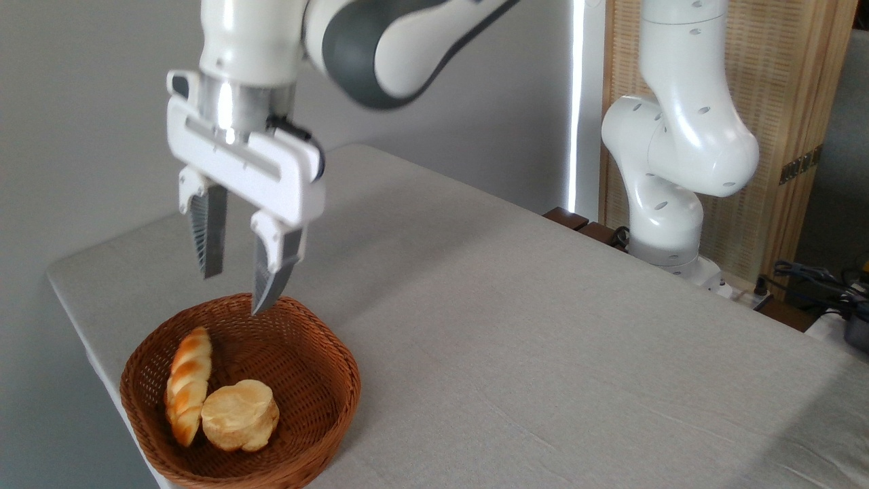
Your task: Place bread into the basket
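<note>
Wicker basket (319,353) holds bread (187,384), bun (241,414) | jaws parted, empty above

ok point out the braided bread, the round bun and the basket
braided bread (186,385): fixed camera, middle of the loaf
round bun (239,414): fixed camera, its pale top face
basket (319,339): fixed camera, right side of the woven rim

basket (319,380) — woven wicker, rough | bread (187,384) — glossy crust | table (543,339) — matt grey cloth | fingers (207,234) — ribbed pads
</note>
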You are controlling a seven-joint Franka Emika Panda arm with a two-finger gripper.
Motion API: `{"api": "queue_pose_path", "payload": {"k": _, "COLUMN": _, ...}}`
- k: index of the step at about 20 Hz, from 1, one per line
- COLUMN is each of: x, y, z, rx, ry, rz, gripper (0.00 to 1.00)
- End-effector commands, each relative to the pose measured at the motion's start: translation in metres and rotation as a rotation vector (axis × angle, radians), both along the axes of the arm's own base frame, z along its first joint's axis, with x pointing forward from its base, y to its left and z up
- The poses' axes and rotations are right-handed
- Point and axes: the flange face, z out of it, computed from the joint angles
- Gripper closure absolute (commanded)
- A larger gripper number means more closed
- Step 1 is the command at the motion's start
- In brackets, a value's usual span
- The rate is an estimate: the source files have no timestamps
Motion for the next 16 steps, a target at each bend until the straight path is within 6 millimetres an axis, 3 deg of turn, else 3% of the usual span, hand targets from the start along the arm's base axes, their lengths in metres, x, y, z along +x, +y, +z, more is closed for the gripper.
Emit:
{"api": "queue_pose_path", "payload": {"k": 1, "x": -0.034, "y": 0.018, "z": 0.031, "rx": 0.023, "ry": 0.078, "rz": 0.007, "gripper": 0.00}}
{"api": "queue_pose_path", "payload": {"k": 6, "x": -0.053, "y": 0.026, "z": 0.052, "rx": 0.112, "ry": 0.184, "rz": -0.068, "gripper": 0.00}}
{"api": "queue_pose_path", "payload": {"k": 10, "x": -0.061, "y": 0.037, "z": 0.049, "rx": 0.147, "ry": 0.236, "rz": -0.240, "gripper": 0.00}}
{"api": "queue_pose_path", "payload": {"k": 16, "x": -0.059, "y": 0.037, "z": 0.044, "rx": 0.149, "ry": 0.236, "rz": -0.256, "gripper": 0.00}}
